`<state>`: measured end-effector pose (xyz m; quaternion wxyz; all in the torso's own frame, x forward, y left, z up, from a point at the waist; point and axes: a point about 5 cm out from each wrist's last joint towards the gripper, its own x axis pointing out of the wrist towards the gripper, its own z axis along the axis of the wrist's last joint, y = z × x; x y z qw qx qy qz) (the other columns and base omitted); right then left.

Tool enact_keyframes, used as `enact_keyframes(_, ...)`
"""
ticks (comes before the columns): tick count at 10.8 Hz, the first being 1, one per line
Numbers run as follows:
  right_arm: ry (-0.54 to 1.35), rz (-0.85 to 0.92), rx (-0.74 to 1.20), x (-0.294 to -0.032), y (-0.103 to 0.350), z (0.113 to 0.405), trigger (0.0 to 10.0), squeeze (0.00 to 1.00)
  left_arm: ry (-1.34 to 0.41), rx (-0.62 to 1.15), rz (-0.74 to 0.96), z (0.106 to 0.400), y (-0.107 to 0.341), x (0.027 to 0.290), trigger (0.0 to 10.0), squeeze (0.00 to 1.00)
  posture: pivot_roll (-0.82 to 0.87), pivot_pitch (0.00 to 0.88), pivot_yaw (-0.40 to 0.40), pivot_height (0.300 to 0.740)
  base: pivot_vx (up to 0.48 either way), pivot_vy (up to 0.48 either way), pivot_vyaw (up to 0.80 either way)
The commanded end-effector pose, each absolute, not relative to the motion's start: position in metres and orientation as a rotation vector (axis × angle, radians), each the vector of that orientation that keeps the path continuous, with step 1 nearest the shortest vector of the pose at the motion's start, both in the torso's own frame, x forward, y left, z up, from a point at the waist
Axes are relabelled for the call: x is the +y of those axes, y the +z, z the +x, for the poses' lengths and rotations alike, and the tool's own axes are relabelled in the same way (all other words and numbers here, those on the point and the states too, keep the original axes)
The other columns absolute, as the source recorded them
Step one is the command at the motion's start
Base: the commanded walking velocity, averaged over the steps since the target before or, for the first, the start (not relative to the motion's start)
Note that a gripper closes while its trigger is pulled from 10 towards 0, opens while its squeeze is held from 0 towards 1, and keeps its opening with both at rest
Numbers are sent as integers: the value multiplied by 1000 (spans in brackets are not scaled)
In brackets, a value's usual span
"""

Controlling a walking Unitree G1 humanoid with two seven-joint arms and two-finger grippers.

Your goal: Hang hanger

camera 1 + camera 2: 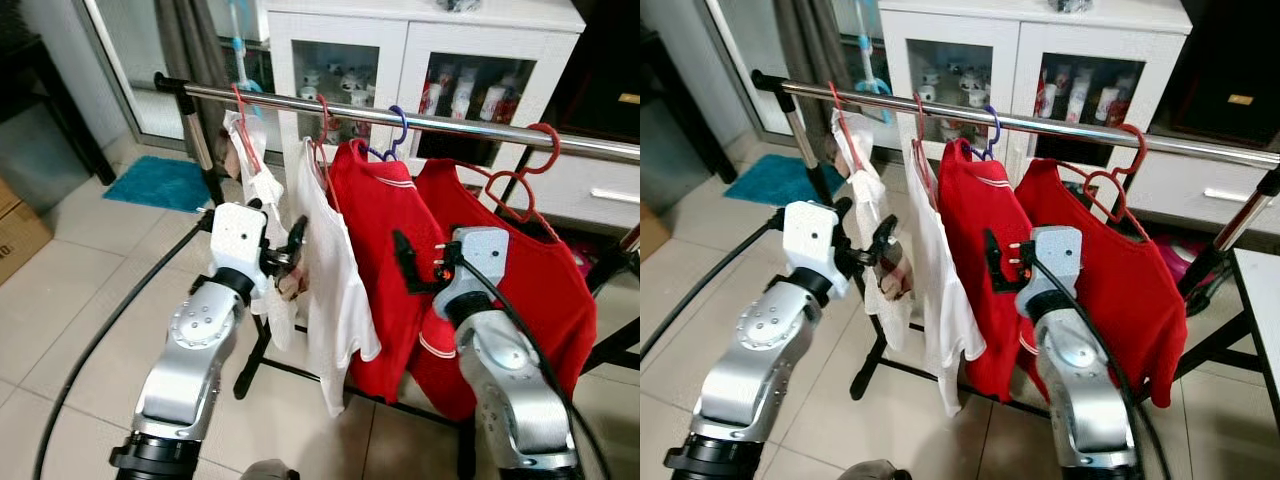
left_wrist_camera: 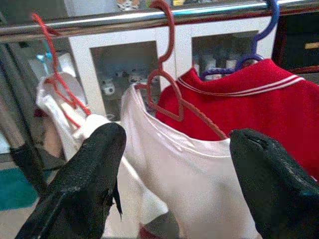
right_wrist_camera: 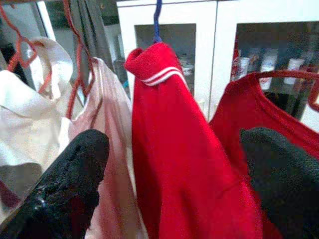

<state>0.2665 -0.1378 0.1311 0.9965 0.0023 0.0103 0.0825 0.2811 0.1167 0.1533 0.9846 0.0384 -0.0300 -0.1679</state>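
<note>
Red hanger [image 1: 322, 150] with white shirt [image 1: 335, 290] on rail [image 1: 420, 122], just ahead of left gripper [image 1: 296, 240]; both jaws open, empty; right gripper [image 1: 402, 262] farther.

A shiny silver rail [image 1: 450, 123] carries red hangers [image 1: 528, 172] and one purple-blue hanger [image 1: 398, 128]; on them hang a white shirt [image 1: 335, 290], a second white garment [image 1: 262, 190] with a pinkish patch, a red top with two thin white stripes at its collar [image 2: 249, 89], and a plain red shirt [image 1: 545, 290]. Behind stands a white cabinet [image 1: 400, 45] with glass doors, and the floor is pale beige tile [image 1: 80, 300] with a teal mat [image 1: 160, 183]; a black cable [image 1: 110, 320] runs from the left gripper along the left arm. Both arms are silver with white wrist housings, and the left gripper [image 2: 174, 184] and right gripper [image 3: 174, 179] have black fingers.
</note>
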Motion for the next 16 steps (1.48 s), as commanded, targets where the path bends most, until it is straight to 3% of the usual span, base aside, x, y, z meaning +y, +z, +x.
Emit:
enact_keyframes(1, 172, -5, 3, -135, 135, 268, 10000, 0, -343, -50, 77, 281, 153, 117, 10000, 0, 108, 25, 48, 740, 0, 0, 800)
enact_keyframes(5, 138, 69, -14, -140, 140, 271, 10000, 0, -348, -44, 74, 281, 152, 116, 10000, 0, 107, 27, 47, 740, 0, 0, 0)
enact_keyframes(11, 109, -30, -42, -142, 143, 271, 10000, 0, -370, -41, 60, 282, 153, 115, 10000, 0, 103, 26, 55, 740, 344, 0, 346)
enact_keyframes(13, 65, 46, -47, -147, 143, 272, 10000, 0, -374, -43, 62, 282, 153, 115, 10000, 0, 107, 26, 55, 740, 375, 0, 328)
enact_keyframes(16, 62, 27, -62, -153, 148, 271, 10000, 0, -421, -40, 74, 277, 151, 112, 10000, 0, 107, 26, 55, 740, 99, 0, 0)
